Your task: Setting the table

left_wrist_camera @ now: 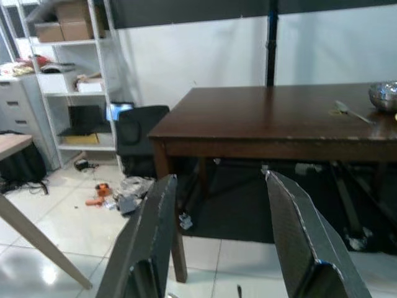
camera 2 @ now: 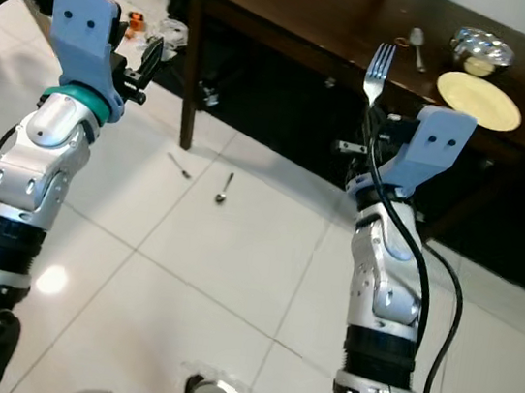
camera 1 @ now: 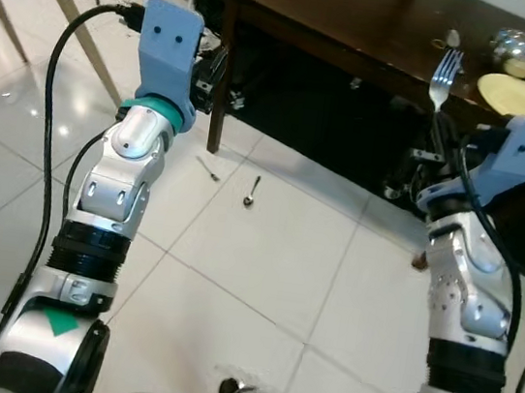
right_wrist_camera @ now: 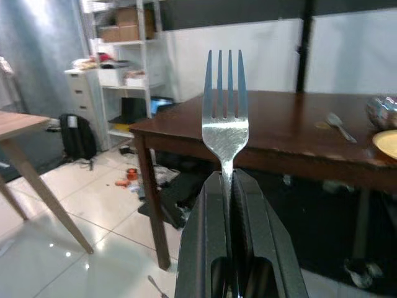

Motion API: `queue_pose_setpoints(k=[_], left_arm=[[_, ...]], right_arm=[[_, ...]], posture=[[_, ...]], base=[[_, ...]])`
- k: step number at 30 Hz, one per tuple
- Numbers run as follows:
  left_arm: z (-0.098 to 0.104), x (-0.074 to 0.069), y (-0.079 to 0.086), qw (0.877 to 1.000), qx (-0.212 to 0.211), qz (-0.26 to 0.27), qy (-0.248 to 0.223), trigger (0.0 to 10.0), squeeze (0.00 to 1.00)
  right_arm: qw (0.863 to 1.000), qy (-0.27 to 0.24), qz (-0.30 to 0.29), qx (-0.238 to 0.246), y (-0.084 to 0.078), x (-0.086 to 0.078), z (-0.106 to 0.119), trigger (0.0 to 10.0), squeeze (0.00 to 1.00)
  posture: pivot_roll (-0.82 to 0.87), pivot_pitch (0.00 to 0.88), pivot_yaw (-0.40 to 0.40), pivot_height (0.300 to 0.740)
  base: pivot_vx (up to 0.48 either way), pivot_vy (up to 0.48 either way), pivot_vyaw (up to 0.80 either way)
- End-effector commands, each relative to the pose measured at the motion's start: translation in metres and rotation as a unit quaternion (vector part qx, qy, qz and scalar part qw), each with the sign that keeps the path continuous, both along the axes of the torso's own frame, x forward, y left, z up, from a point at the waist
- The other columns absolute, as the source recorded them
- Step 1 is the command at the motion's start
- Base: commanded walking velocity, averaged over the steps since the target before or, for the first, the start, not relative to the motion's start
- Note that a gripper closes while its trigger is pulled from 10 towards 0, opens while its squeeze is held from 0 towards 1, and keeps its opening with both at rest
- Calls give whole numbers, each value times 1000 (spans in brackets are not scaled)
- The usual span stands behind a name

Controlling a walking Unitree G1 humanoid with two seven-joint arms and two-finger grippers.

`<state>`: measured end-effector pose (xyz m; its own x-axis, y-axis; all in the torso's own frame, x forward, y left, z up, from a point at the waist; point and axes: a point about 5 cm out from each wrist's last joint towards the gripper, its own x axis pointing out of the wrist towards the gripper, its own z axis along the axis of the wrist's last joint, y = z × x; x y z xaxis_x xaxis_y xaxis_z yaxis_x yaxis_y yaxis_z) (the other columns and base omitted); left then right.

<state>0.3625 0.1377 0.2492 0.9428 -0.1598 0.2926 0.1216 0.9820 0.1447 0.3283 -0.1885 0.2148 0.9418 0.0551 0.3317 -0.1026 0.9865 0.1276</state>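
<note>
Dark brown wooden surface [camera 2: 308,12] ahead, w/ round yellow plate [camera 2: 478,100] at far right. Right gripper [right_wrist_camera: 227,186] jaws clamp silver metal fork [right_wrist_camera: 224,118], tines up, nearer plate. Left gripper [left_wrist_camera: 223,242] jaws wide, empty. Small spoon [camera 2: 224,189] on floor.

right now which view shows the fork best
The right wrist view: the fork stands upright, large and sharp, its handle clamped in the right gripper. Both eye views show it small, tines up, in front of the dark table.
</note>
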Motion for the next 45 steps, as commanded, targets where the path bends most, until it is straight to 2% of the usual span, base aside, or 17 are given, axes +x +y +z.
queue_pose_setpoints(k=[1,33,39,41,45], left_arm=[[-5,0,-7,1000,5,-11,9,10000,0],[-4,0,-11,1000,-2,-23,10,10000,0],[-4,0,-10,1000,-2,-14,5,10000,0],[-2,-1,-8,1000,0,0,-10,10000,0],[-1,1,-4,999,11,30,-17,10000,0]], right_arm=[[1000,4,-12,3,-7,0,-1,10000,0],[1000,11,-17,-5,-7,0,-3,10000,0],[1000,17,-9,-19,-2,2,-4,10000,0],[999,10,4,-39,7,2,-2,10000,0],[999,-4,24,-40,16,2,4,10000,0]], posture=[[139,0,1,740],[139,10,0,740],[141,12,-1,740],[141,14,-2,740],[146,12,-6,740]], base=[[0,0,-800],[0,0,-800],[0,0,-709],[247,0,0],[422,0,0]])
